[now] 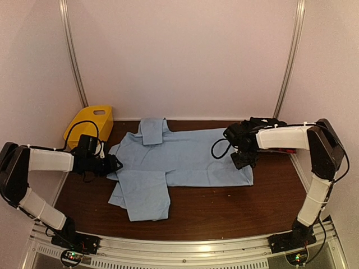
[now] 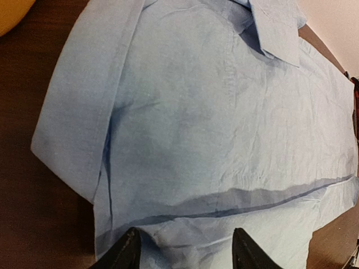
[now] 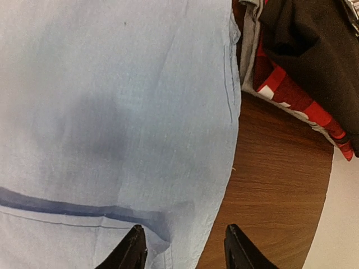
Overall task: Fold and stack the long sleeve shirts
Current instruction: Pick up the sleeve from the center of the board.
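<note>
Blue shirt (image 1: 185, 159) on brown table (image 1: 224, 210), pale walls (image 1: 185, 56).

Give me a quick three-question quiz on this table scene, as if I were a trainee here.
1. True or false: the light blue shirt lies inside the yellow basket.
2. Where does the yellow basket stand? A) at the far left corner of the table B) at the far right corner C) between the arm bases
3. Fill in: at the shirt's right end lies a pile of clothes, mostly ___ and red.
Key: 1 false, it is spread on the table. 2 A. 3 black.
</note>
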You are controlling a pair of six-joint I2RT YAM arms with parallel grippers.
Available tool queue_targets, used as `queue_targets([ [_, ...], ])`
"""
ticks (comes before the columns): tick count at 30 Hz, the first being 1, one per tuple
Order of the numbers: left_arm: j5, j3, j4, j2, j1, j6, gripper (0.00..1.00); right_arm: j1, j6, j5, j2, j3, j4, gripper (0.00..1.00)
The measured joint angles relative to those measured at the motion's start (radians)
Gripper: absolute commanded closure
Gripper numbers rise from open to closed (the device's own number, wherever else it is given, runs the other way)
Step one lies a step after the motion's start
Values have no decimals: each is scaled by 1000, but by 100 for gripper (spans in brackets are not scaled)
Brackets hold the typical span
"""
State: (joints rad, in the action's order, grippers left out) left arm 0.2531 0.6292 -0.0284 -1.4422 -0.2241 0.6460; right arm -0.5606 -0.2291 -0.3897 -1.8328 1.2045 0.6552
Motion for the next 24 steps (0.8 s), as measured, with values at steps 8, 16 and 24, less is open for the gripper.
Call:
queue_targets([
  [8, -17, -19, 0, 25, 1, -16, 28, -35, 18, 116, 313, -51, -70, 38],
  [16, 45, -44, 57, 139, 1, -28, 23, -183, -60, 410, 369, -172, -258, 30],
  [24, 158, -106, 162, 140, 0, -27, 21, -350, -205, 645, 205, -253, -483, 21],
])
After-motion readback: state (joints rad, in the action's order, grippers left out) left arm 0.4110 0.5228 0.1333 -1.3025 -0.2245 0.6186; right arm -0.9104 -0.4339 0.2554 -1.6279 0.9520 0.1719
